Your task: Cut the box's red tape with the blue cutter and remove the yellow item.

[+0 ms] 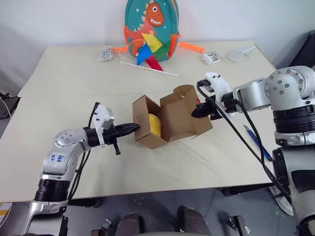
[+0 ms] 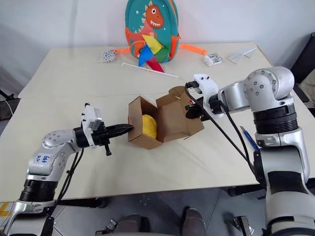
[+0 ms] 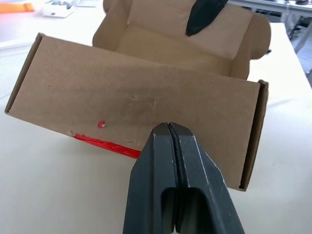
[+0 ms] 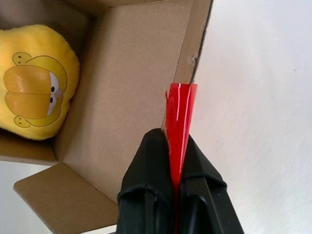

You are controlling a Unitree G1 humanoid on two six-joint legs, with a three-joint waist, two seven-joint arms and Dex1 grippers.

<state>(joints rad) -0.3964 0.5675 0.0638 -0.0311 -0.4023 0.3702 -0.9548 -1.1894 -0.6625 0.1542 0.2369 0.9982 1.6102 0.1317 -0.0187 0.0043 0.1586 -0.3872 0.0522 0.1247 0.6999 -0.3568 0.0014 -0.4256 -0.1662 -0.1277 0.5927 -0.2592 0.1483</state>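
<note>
While the box point(image 1: 170, 120) sits open near the middle of the table point(image 1: 74, 73), its brown cardboard lid stands raised on the side of the right gripper point(image 1: 196, 112), and the yellow item point(image 1: 154, 125), a soft plush lump, rests inside against one wall. The right gripper's jaws are pressed together on the lid's front flap, pinching a strip of the red tape point(image 4: 179, 119) that sticks out past the fingertips along the flap's edge. The left gripper point(image 1: 136, 128) has its jaws pressed together with nothing between them, the tips just at the box's outer side wall opposite the lid. The right wrist view reveals what the head views cannot: the yellow item point(image 4: 36, 80) carries an orange cartoon face with eyes and a small nose, and it lies beyond the jaws, deep in the box's corner. The left wrist view shows the plain outer wall of the box point(image 3: 136, 105) directly ahead of the closed jaws, with a torn remnant of red tape point(image 3: 105, 145) along its lower edge and a small red scrap above it. The blue cutter point(image 1: 257, 141) lies on the table well apart from the box, behind the right arm, near the table's edge.
</note>
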